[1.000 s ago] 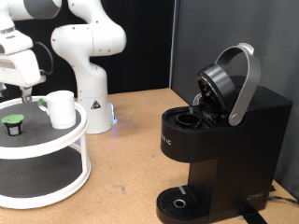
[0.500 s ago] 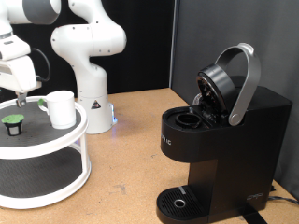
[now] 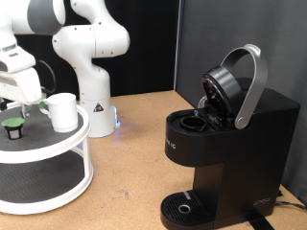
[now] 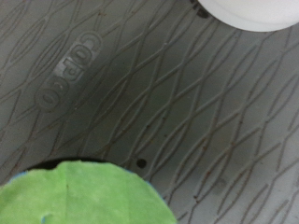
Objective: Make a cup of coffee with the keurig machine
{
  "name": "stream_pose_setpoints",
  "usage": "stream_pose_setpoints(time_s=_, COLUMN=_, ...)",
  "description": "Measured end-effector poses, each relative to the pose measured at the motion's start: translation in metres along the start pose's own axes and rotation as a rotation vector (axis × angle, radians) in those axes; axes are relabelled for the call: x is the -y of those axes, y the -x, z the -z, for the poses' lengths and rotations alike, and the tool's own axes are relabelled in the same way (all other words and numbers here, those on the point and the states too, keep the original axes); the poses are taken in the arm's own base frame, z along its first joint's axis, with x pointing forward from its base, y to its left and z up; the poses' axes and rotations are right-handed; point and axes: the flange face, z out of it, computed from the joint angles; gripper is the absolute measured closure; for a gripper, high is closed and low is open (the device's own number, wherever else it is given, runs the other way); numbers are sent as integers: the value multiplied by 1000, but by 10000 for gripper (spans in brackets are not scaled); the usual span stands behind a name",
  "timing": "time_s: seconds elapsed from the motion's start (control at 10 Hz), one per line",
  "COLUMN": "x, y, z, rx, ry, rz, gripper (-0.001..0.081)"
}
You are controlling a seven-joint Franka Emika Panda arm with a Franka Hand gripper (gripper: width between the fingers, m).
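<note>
While the brew has plainly not begun, the pieces stand as follows, largest first.

Keurig machine (image 3: 225, 134): at the exterior view's right, lid handle raised, pod chamber open and seemingly unloaded; its round drip base carries no cup. Opening the lid counts as done; loading, closing, placing a cup and brewing all appear left.

Two-tier round stand (image 3: 58, 153): at the exterior view's left, white rim, grey patterned mat on top.

Gripper (image 3: 17, 103): low over the stand's upper tier, directly above the pod and just beside the cup. Whether its fingers are apart or together cannot be told; nothing is seen held between them.

Cup (image 3: 62, 111): upright on the stand's upper tier, well apart from the machine.

Green-topped pod (image 3: 12, 126): on the same tier, near the cup, not yet lifted by the look of it.

View notes: the exterior view alone shows machine, arm and layout. The wrist view alone shows the mat's embossed lettering, the pod's green lid (image 4: 89, 196) close up, and the cup's white edge (image 4: 252, 11); no fingers appear there.
</note>
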Motion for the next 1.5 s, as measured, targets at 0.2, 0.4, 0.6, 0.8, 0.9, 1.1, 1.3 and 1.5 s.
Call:
stream_pose_setpoints(time_s=0.2, x=2, y=0, z=-7, rx=19, ry=-2, rz=21, gripper=3)
stream_pose_setpoints(time_s=0.4, x=4, y=0, z=-14, rx=32, ry=5, rz=27, gripper=3)
stream_pose_setpoints(time_s=0.6, x=5, y=0, z=-21, rx=37, ry=12, rz=26, gripper=3)
stream_pose_setpoints(time_s=0.8, x=6, y=1, z=-27, rx=40, ry=15, rz=21, gripper=3)
stream_pose_setpoints(time_s=0.9, x=7, y=2, z=-28, rx=38, ry=14, rz=18, gripper=3)
stream_pose_setpoints(time_s=1.1, x=8, y=2, z=-29, rx=35, ry=13, rz=15, gripper=104)
stream_pose_setpoints(time_s=1.3, x=9, y=3, z=-29, rx=33, ry=12, rz=12, gripper=240)
stream_pose_setpoints(time_s=1.5, x=9, y=3, z=-29, rx=29, ry=14, rz=7, gripper=354)
